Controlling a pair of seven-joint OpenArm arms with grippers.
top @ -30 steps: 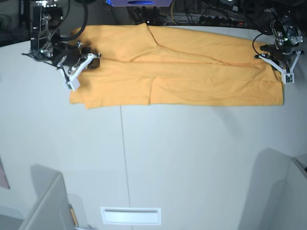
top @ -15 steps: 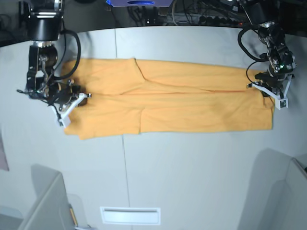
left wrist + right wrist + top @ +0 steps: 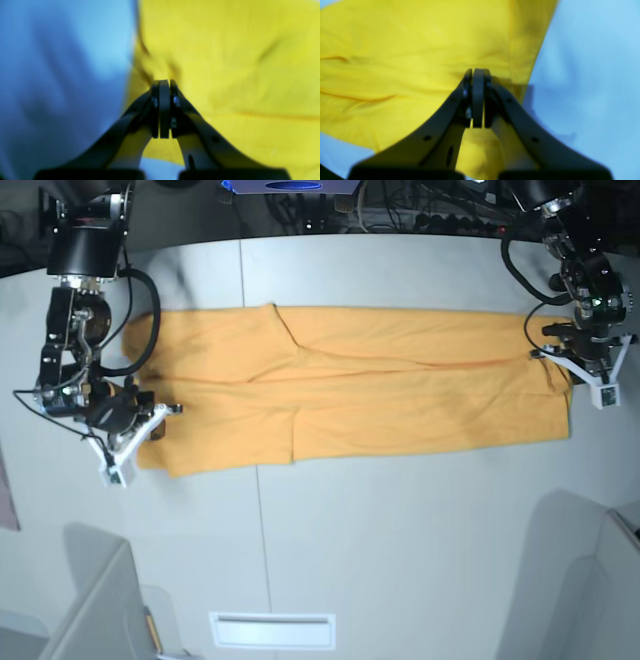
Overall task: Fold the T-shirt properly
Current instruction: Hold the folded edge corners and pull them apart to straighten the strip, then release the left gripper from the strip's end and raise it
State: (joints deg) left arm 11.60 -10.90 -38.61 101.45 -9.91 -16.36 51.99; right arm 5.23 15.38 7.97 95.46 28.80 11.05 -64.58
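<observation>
Both arms have drawn the T-shirt point(image 3: 400, 400) away from me since a moment ago, so it now lies as a long flat band across the near half of the bench point(image 3: 400, 530). My left hand point(image 3: 163, 83) and right hand point(image 3: 477, 72) are each above an end, holding nothing.

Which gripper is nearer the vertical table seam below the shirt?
Right. The right gripper is above the T-shirt end close to the seam; the left gripper is above the far end.
</observation>
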